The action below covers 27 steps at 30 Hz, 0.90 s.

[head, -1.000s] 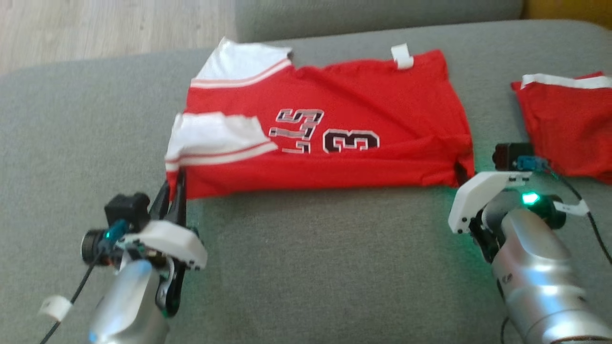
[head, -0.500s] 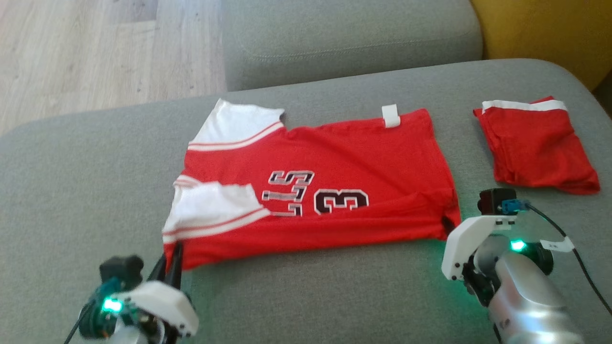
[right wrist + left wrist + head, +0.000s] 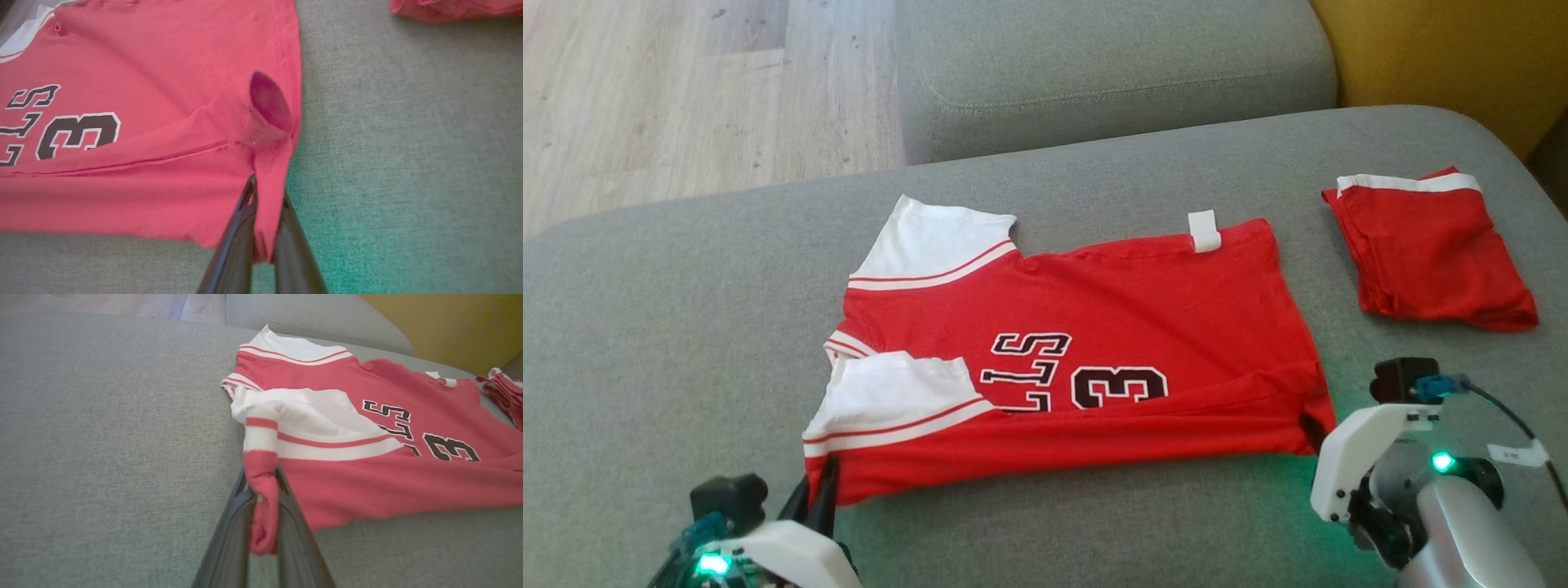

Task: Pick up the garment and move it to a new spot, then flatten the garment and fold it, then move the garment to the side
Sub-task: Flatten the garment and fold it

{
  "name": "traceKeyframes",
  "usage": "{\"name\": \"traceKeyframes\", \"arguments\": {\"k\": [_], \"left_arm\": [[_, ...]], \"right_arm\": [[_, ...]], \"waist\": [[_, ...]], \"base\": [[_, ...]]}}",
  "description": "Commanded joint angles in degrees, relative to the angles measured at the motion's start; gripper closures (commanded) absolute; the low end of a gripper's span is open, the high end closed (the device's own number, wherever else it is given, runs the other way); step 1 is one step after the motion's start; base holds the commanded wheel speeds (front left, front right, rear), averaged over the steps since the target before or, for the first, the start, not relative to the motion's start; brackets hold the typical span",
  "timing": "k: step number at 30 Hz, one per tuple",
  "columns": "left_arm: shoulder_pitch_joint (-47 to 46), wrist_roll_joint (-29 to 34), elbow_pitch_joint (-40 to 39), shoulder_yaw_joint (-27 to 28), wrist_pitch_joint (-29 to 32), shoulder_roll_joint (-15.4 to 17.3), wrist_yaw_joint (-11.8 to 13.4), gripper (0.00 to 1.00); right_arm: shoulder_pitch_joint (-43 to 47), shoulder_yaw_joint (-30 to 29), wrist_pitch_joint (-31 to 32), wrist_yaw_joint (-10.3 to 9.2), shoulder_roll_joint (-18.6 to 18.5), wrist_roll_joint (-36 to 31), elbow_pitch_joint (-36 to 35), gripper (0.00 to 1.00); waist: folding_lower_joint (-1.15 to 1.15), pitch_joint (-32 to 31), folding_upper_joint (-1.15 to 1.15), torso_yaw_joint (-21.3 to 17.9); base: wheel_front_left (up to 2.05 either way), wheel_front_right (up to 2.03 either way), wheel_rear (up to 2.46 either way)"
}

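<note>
My left gripper (image 3: 262,479) is clamped on the near left corner of the jersey (image 3: 1111,318). The jersey lies mid-sofa (image 3: 645,343). A fold along its near side overlaps the lowest lettering, as it did a second ago. My right gripper (image 3: 267,192) is clamped on the near right corner. Judgement: the fold has begun.

Setting: domestic, likely a living room. Evidence: grey fabric sofa (image 3: 1094,523) with a broad seat and rounded edge, and a seamed cushion (image 3: 1111,73) of the same fabric at the sofa's far side. Pale wood-plank floor (image 3: 686,90) beyond the sofa's far left corner. Yellow surface (image 3: 1445,57) behind the sofa's far right; wall or upholstery, cannot tell. Clothing on the sofa: a red jersey (image 3: 1094,327) and a folded red garment (image 3: 1429,245).
</note>
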Motion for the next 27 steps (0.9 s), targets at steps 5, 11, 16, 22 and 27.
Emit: {"name": "traceKeyframes", "arguments": {"k": [5, 11, 16, 22, 27], "left_arm": [[-1.91, 0.19, -2.04, 1.70, 1.26, 1.68, 1.17, 0.00], [-3.68, 1.13, -2.69, 2.48, -0.01, 2.24, 2.73, 0.00], [-7.04, 2.03, -4.65, 4.05, -4.17, 2.73, 3.23, 0.00], [-13.19, 3.20, -6.76, 4.92, -9.10, 3.17, 1.99, 0.00], [-21.92, 4.14, -6.45, 5.05, -9.69, 4.19, 0.59, 0.00]], "right_arm": [[1.34, -1.35, 1.28, -0.05, -0.08, -0.67, -8.71, 0.00], [1.92, -5.40, -0.76, -0.05, 1.37, -0.31, -13.38, 0.00], [0.47, -7.33, -5.61, -0.05, 1.99, -0.65, -15.58, 0.00], [-2.83, -7.86, -12.00, -0.05, 1.63, -2.49, -17.56, 0.00], [-7.76, -7.59, -17.14, -0.05, 1.50, -2.78, -18.56, 0.00]], "waist": [[0.00, 0.53, 0.00, 0.00], [0.00, 1.51, 0.00, -0.12], [0.00, 2.78, 0.00, -0.65], [0.00, 5.31, 0.00, -1.76], [0.00, 9.50, 0.00, -3.35]], "base": [[0.00, 0.00, 0.00], [0.00, 0.00, 0.00], [0.00, 0.00, 0.00], [0.00, 0.00, 0.00], [0.00, 0.00, 0.00]]}}
